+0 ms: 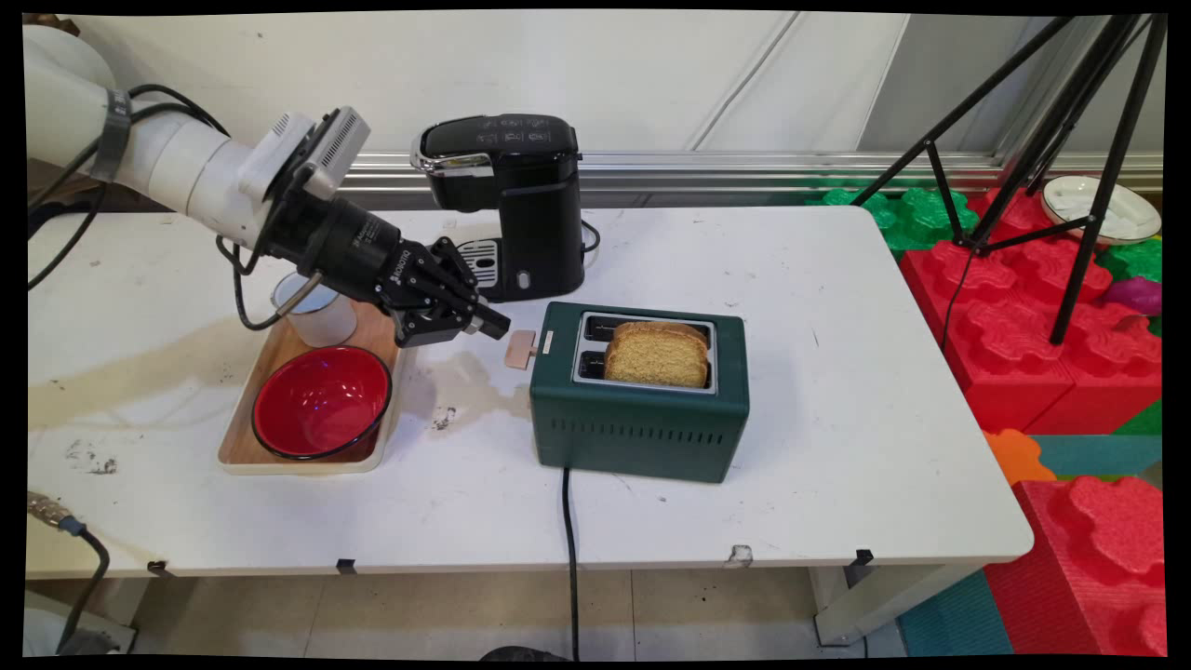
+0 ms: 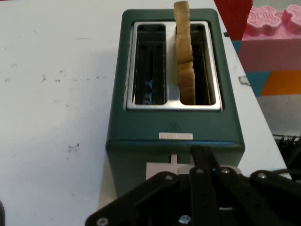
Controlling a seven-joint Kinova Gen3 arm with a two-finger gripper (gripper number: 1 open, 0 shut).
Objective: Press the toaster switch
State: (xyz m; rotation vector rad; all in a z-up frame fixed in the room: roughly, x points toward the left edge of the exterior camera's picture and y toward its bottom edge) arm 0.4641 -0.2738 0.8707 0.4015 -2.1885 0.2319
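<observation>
Across the white table point(image 1: 744, 484) in the main view, the arm reaches in from the upper left and its black gripper point(image 1: 491, 323) hangs low, just left of the dark green toaster point(image 1: 640, 409) and near the tan lever point(image 1: 521, 350) that sticks out of the toaster's left end. Its fingers are drawn together with nothing between them. A slice of toast point(image 1: 657, 355) stands up out of the toaster's near slot. Behind the gripper stands a black coffee maker point(image 1: 512, 200). Under the arm lies a wooden tray point(image 1: 244, 437) with a red bowl point(image 1: 321, 402) and a white cup point(image 1: 321, 312) on it. From the hand view, the toaster point(image 2: 174, 117) fills the middle, the toast point(image 2: 184, 56) upright in its right slot, the left slot bare. The closed gripper point(image 2: 202, 157) points at the pale lever point(image 2: 162, 168) on the toaster's end.
</observation>
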